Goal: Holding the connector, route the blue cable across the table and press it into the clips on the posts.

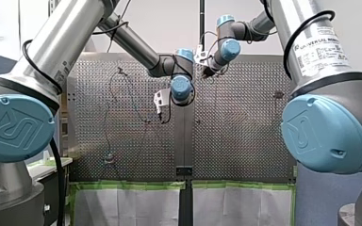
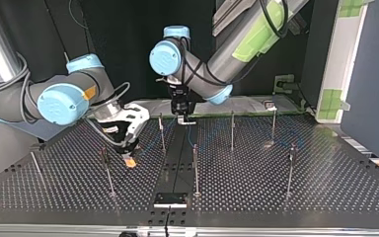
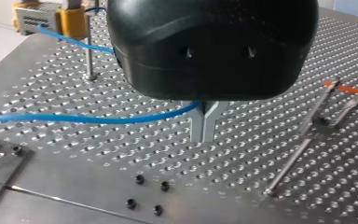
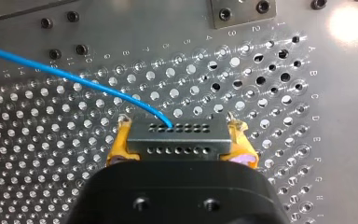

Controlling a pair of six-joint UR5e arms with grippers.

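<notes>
Gripping a grey connector [image 4: 177, 140] by its ends, the right gripper [image 4: 179, 144] stands clenched, yellow pads [image 4: 118, 148] on either side, high over the perforated table [image 4: 51, 154]. Blue cable [image 4: 74, 77]: leaves the connector's upper row of holes and runs across the table. Left gripper [image 3: 204, 127]: metal fingers [image 3: 196, 124] pinched together on the cable, high above the table. Posts [image 2: 195, 168]: several, upright; the cable crosses one [image 3: 89, 46] near the connector, clipped or not cannot be told.
</notes>
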